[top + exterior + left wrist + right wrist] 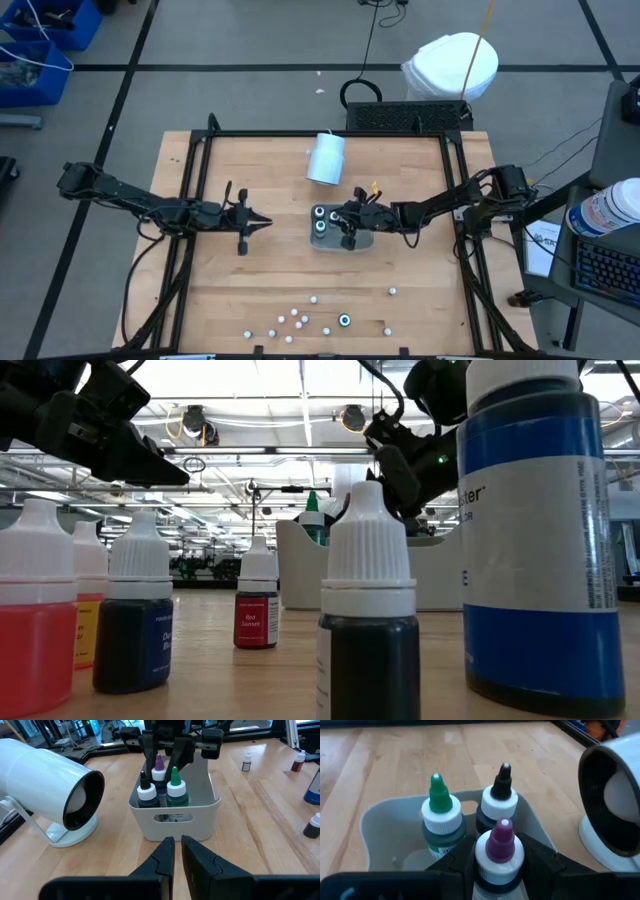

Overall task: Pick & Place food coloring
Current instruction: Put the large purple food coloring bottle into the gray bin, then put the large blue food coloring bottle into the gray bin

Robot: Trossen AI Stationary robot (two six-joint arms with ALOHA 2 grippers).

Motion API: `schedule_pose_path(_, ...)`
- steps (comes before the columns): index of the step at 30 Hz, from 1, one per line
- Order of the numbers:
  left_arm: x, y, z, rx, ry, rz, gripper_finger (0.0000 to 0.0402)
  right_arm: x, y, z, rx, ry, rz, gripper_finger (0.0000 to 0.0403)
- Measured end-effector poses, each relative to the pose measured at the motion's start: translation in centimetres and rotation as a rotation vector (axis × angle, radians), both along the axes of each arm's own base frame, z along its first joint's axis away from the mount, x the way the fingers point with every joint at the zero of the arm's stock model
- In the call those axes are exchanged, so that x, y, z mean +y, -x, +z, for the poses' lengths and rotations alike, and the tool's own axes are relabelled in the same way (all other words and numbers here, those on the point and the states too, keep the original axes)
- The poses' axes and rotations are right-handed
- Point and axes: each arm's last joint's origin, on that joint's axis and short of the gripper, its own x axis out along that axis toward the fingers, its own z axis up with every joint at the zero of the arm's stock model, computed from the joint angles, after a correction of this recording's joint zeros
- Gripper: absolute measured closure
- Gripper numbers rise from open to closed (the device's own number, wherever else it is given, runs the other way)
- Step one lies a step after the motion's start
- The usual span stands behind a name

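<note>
Wooden tabletop fills the high view, framed by black rails. Near its middle sits the grey tray, with the right gripper over it and a white cylinder lying just beyond. Two bottles already stand in the tray; about ten loose bottles remain scattered along the near edge, so I judge the job roughly a quarter done. The left gripper waits left of the tray, over bare wood, well apart from everything.

Low view: loose bottles crowd the lens, a red-labelled bottle farther back, the tray behind it. Gaps between them look tight for fingers.

Left wrist view: its fingers stand nearly together, holding nothing, pointed at the tray's near wall. Inside stand a green-capped bottle and a black-tipped bottle, with a purple-tipped bottle held above them by the other arm.

Right wrist view: the right fingers clamp the purple-tipped bottle at its collar, partly closed around it. It hangs over the tray beside the other two. Free floor remains in the tray on the green bottle's side; the cylinder's open mouth is close on the other side.
</note>
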Motion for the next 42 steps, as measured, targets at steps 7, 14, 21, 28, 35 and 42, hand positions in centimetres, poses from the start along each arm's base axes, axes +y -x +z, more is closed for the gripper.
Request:
schedule_pose_path(7, 0.0, 0.0, 0.0, 0.000, 0.000, 0.000, 0.0360, -0.2, -0.1, 0.1, -0.011, -0.002, -0.007, 0.0285)
schedule_pose_path(14, 0.0, 0.0, 0.0, 0.000, 0.000, 0.000, 0.0360, -0.5, -0.1, 0.2, -0.029, -0.022, -0.028, 0.0230)
schedule_pose_path(21, 0.0, 0.0, 0.0, -0.001, 0.004, 0.001, 0.0360, -0.5, -0.3, 0.7, -0.068, 0.004, -0.015, 0.0190)
schedule_pose_path(28, -0.1, 0.0, 0.0, 0.000, 0.021, -0.015, 0.0360, 0.1, 0.6, 3.8, -0.132, 0.117, -0.025, 0.0175)
schedule_pose_path(35, -0.1, 0.0, 0.0, 0.000, 0.032, -0.012, 0.0360, 2.6, 3.8, 9.6, -0.229, 0.188, 0.010, 0.0178)
schedule_pose_path(42, -0.1, 0.0, 0.0, -0.002, 0.051, -0.005, 0.0360, 10.8, 5.5, 14.7, -0.107, 0.147, 0.151, 0.0181)
